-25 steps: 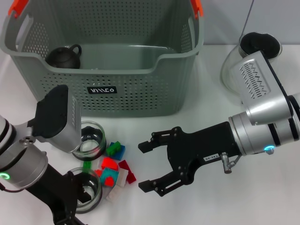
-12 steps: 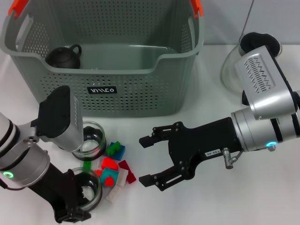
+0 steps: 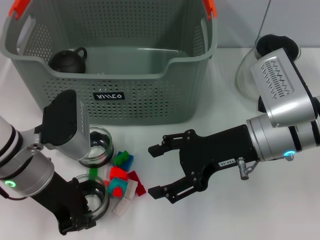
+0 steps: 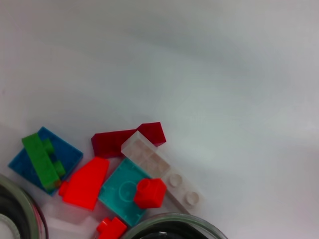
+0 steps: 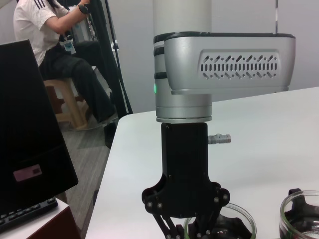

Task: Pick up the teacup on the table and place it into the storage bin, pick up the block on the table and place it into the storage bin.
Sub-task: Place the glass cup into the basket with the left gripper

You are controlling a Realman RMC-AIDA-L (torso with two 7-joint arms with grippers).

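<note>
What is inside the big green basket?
A dark little teapot sits in the storage bin, by its left wall. The front wall hides part of the floor.

Head view: high, looking steeply down on the table (image 3: 225, 85). Left wrist view: close above the blocks (image 4: 124, 174), facing down; shared with head view. Right wrist view: low, level, facing the left end effector (image 5: 192, 226).

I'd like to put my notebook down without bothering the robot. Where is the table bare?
Bare table lies below the right gripper. It is crowded between the storage bin and the left gripper: two glass cups and the blocks.
</note>
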